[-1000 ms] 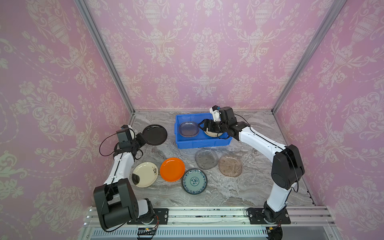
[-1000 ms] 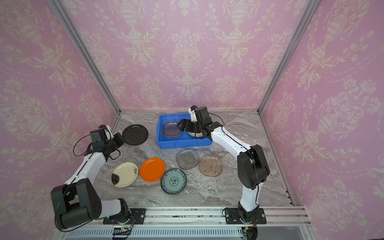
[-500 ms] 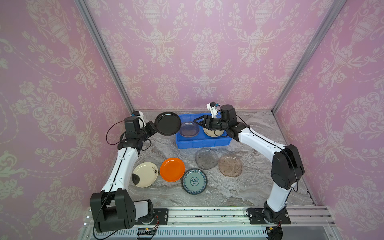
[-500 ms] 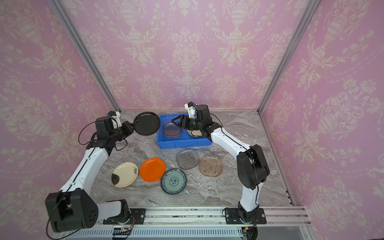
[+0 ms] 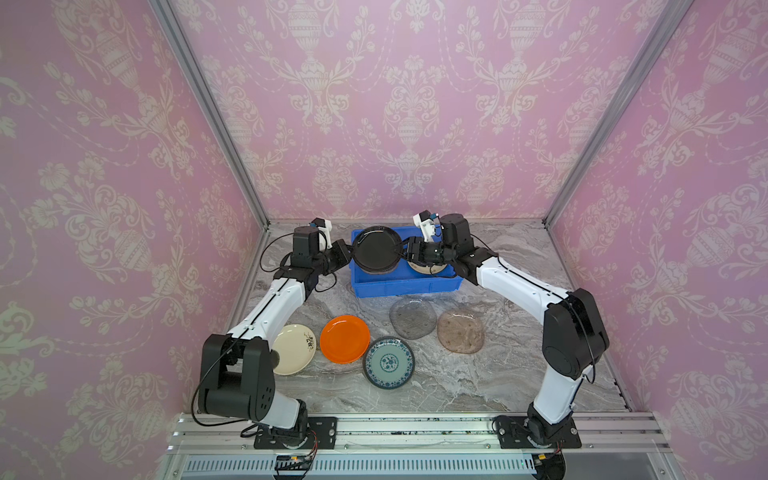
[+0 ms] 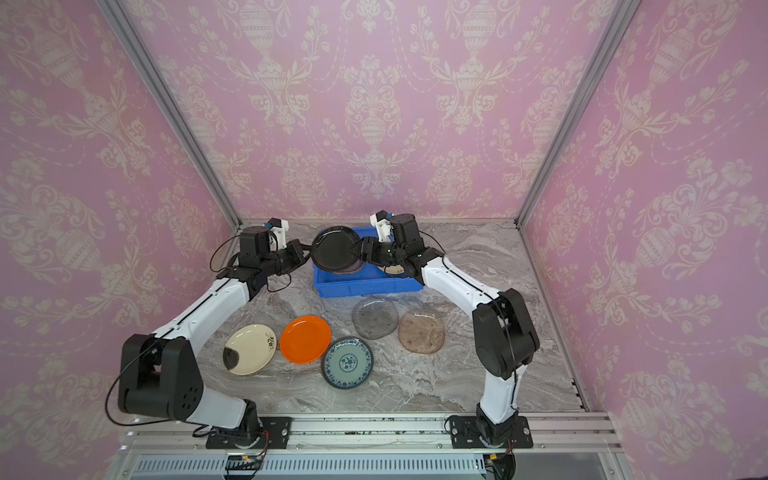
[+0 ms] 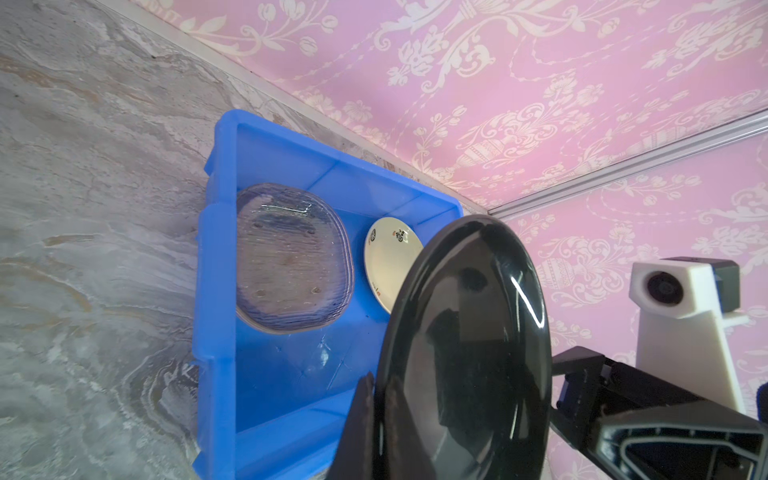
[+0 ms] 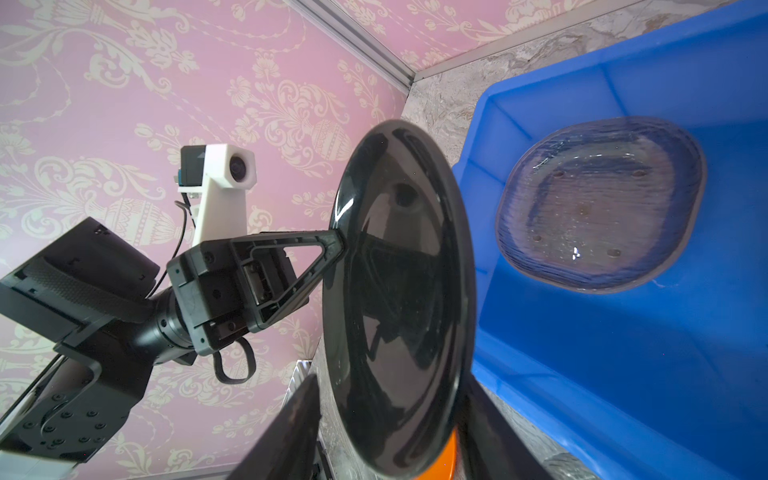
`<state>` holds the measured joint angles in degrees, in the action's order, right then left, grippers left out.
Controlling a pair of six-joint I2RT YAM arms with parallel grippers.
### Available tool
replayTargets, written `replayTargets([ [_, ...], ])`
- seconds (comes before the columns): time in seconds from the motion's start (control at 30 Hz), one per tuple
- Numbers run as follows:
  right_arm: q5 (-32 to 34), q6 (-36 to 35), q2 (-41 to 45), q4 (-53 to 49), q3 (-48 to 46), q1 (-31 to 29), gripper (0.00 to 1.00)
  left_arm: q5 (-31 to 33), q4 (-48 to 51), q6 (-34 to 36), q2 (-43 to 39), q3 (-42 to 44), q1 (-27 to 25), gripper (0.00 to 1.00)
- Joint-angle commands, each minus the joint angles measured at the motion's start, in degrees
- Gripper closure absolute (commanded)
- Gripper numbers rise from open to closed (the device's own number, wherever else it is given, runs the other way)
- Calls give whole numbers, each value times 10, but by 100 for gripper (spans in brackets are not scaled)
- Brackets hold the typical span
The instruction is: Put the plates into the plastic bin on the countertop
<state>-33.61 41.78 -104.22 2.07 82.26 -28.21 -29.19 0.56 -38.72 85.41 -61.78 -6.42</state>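
Note:
A black plate (image 5: 376,249) (image 6: 334,248) hangs tilted on edge above the left half of the blue plastic bin (image 5: 407,286). My left gripper (image 5: 348,255) (image 7: 380,382) is shut on its left rim. My right gripper (image 5: 405,251) (image 8: 392,386) straddles the opposite rim, open, with a thin gap beside one finger. In the bin lie stacked glass plates (image 7: 291,257) (image 8: 598,203) and a cream plate (image 7: 386,257). On the countertop (image 5: 478,382) rest a cream plate (image 5: 293,349), an orange one (image 5: 345,338), a teal floral one (image 5: 388,362), a grey glass one (image 5: 413,318) and a brownish glass one (image 5: 461,331).
The bin stands near the back wall, between the two arms. Pink papered walls with aluminium posts (image 5: 208,108) close in the left, back and right. An aluminium rail (image 5: 395,424) carrying both arm bases runs along the front edge.
My left arm has carried the black plate from the left of the bin to above it. My right gripper has risen a little over the bin and narrowed its jaws round the plate's other rim.

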Motion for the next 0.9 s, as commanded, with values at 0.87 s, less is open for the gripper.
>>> replayTargets([
  [0.87, -22, 57, -21, 62, -16, 13, 100, -48, -38, -19, 74, -41, -22, 89],
])
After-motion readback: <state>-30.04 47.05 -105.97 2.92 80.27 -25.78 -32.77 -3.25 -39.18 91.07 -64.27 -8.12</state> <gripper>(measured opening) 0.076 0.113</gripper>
